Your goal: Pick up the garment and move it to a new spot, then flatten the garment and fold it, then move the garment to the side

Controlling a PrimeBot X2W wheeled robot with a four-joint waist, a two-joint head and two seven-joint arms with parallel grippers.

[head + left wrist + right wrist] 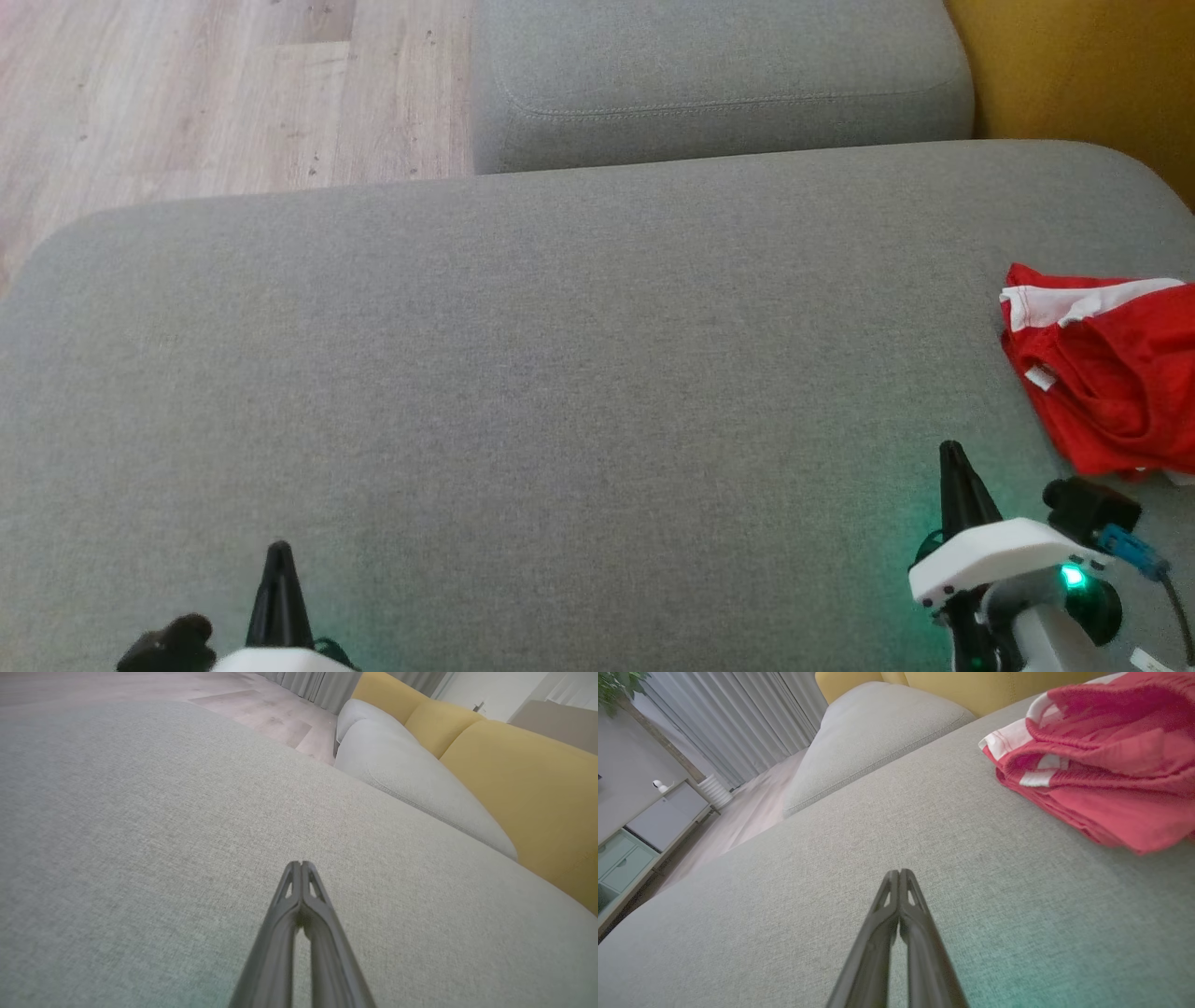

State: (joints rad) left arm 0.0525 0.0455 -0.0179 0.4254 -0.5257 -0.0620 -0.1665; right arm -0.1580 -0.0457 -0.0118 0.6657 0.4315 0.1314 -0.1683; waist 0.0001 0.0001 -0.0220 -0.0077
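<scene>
Garment (1111, 373) red, white-trimmed, folded in layers on coarse grey woven cushion (560, 373); left tool (278, 549), right tool (950, 450) pinched together, empty.

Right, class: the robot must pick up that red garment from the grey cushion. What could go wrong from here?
1. The red garment lies folded in stacked layers at the right side of the cushion, partly cut off in the head view. A pinch may catch only one layer.
2. The right gripper is shut and apart from the cloth. If it reaches without opening, it will likely just push the cloth.
</scene>
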